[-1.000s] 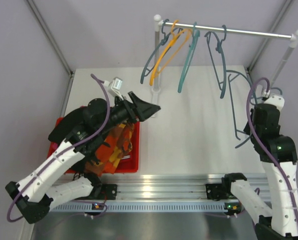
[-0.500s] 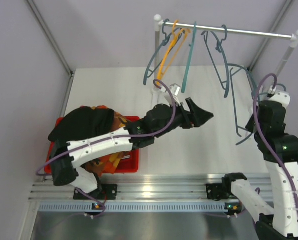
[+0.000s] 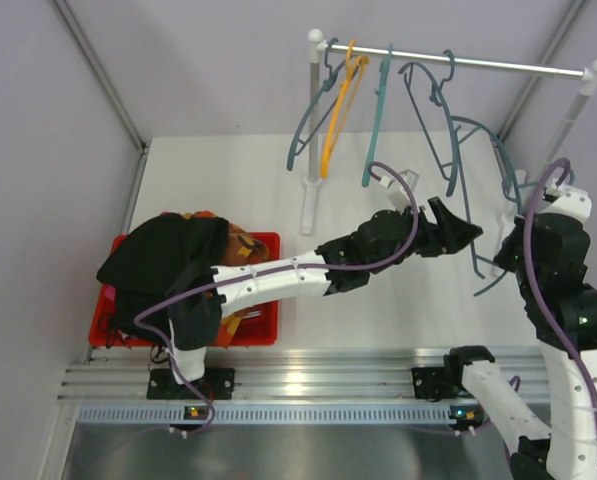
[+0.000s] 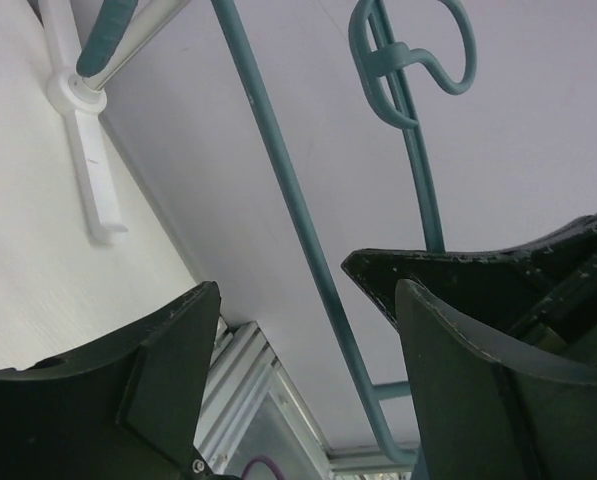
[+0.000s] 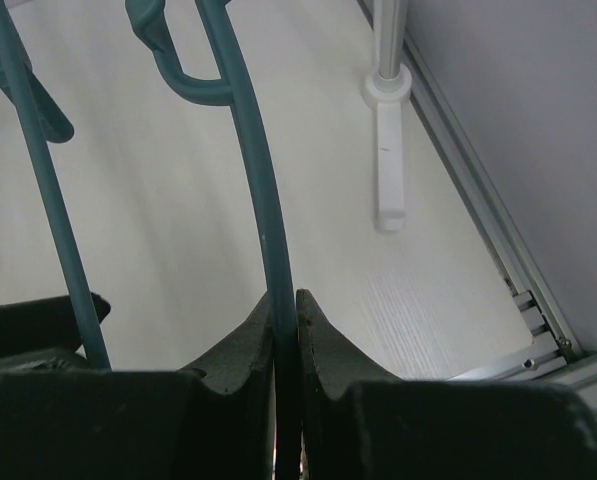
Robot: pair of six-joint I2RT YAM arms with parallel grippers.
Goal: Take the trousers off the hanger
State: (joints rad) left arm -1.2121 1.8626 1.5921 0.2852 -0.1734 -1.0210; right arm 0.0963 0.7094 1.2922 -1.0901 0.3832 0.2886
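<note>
Saw the right gripper [image 5: 286, 330] pinching the teal hanger [image 5: 261, 190], left gripper [image 4: 306, 290] gaping open beside it; black trousers [image 3: 163, 258] lay in the red bin.

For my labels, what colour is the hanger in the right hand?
Teal hanger, clearest in the right wrist view.
</note>
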